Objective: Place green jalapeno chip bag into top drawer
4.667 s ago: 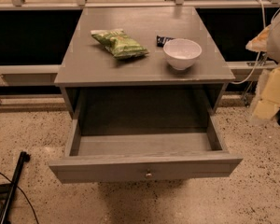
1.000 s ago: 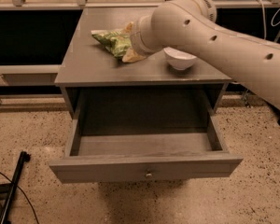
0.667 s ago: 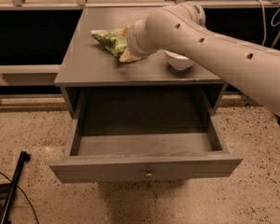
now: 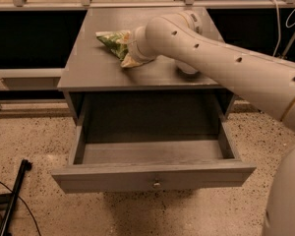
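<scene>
The green jalapeno chip bag (image 4: 112, 38) lies on the back left of the grey cabinet top (image 4: 88, 68); only its left end shows, the rest is covered by my arm. My gripper (image 4: 129, 58) is down on the bag's right end, mostly hidden behind my white wrist. The top drawer (image 4: 152, 175) stands pulled fully out below the cabinet top, with its small round knob (image 4: 157, 184) at the centre of the front panel. Nothing shows inside the drawer.
My thick white arm (image 4: 226, 70) reaches in from the right across the cabinet top. A white bowl (image 4: 187, 69) is almost fully hidden under it. A dark pole (image 4: 14, 193) lies on the speckled floor at the left. A rail runs along the back.
My arm came in from the right and reached over the bag. In the last second the wrist has shifted slightly left and lower onto the bag. The bag has stayed in place.
</scene>
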`<control>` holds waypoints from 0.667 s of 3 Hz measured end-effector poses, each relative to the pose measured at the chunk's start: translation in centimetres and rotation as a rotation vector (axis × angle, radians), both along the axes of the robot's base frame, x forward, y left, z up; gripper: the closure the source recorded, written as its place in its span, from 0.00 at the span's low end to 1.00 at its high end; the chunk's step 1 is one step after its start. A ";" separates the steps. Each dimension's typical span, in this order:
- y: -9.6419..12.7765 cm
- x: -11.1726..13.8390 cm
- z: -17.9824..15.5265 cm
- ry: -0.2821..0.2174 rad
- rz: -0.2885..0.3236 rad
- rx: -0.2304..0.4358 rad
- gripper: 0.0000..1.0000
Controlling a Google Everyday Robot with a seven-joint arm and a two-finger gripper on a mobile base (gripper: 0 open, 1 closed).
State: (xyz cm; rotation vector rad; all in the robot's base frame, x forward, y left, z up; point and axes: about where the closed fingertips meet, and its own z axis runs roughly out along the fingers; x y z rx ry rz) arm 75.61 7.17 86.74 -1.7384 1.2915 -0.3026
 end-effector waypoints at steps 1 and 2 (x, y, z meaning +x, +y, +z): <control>0.5 0.7 -0.5 0.006 0.000 0.014 0.64; 0.6 0.5 0.0 -0.006 0.007 0.025 0.87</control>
